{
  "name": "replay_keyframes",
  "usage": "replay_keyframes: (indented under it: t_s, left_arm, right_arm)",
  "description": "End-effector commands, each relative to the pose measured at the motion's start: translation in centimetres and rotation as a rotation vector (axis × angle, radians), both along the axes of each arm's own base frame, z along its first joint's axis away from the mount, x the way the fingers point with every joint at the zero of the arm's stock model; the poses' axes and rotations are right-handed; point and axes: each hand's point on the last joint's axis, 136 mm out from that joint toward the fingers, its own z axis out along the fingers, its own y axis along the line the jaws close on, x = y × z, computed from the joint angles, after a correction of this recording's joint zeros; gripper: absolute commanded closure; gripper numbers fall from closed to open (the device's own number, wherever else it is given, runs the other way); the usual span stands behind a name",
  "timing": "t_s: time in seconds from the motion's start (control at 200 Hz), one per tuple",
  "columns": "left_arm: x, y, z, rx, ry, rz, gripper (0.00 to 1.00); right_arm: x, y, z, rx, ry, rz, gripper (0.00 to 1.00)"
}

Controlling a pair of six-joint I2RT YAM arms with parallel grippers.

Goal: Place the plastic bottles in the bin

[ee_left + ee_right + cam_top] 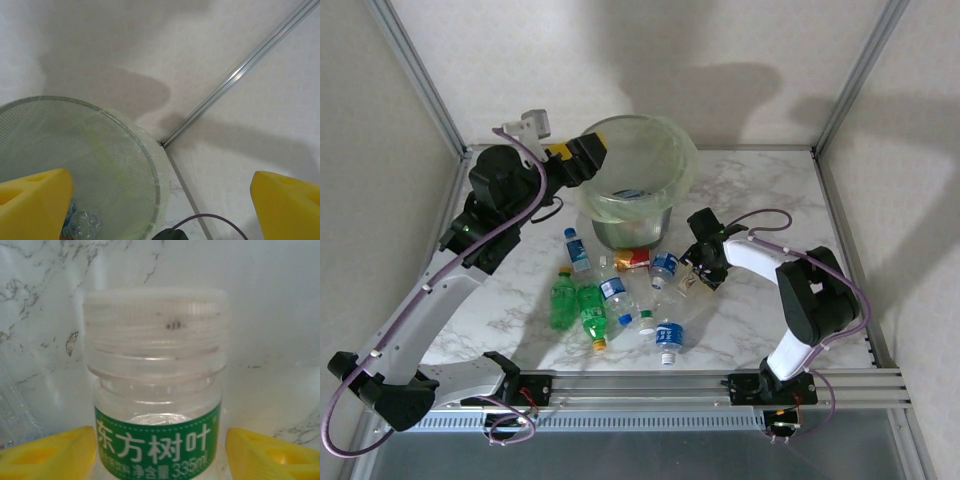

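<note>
Top external: left arm (470, 270) extended, left hand (594, 154) spread at bin (677, 188); right hand (694, 272) straddles bottle (156, 405), grip unclear.

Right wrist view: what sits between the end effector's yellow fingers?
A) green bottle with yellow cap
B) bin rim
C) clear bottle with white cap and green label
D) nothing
C: a clear white-capped bottle with a green label stands between the fingers of the right end effector.
</note>
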Motion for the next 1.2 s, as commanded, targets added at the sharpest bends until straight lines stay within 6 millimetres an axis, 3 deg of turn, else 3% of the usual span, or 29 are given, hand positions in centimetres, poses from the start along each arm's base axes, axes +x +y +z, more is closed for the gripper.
replay_keyframes:
  t_s: [0.0, 0.32, 0.591, 0.756, 0.941, 1.066, 1.192]
  left_arm:
    - [-0.5, 0.5, 0.7, -0.027, -0.018, 0.010, 0.08]
    - [-0.3, 0.3, 0.5, -0.031, -0.008, 0.004, 0.08]
    - [-0.1, 0.0, 0.4, -0.033, -0.004, -0.008, 0.07]
    - [0.0, -0.9, 0.6, -0.025, -0.007, -0.053, 0.03]
    - [0.0, -2.7, 1.1, -0.016, -0.010, -0.138, 0.00]
    - [-0.8, -5.2, 1.6, -0.012, -0.024, -0.267, 0.00]
    - [-2.4, -9.2, 0.8, 0.055, -0.019, -0.401, 0.00]
  right_arm:
    - [-0.3, -0.9, -0.8, -0.029, 0.022, -0.013, 0.37]
    - [-0.2, -1.7, 1.0, -0.055, -0.022, -0.017, 0.47]
    - [0.2, -3.0, 5.9, -0.074, -0.147, -0.027, 0.49]
    - [0.8, -4.0, 12.3, -0.056, -0.319, -0.041, 0.49]
    - [1.7, -5.2, 22.1, -0.061, -0.551, -0.046, 0.50]
    - [2.2, -5.4, 28.9, -0.025, -0.714, -0.037, 0.50]
    - [2.5, -4.7, 33.8, 0.026, -0.831, -0.002, 0.50]
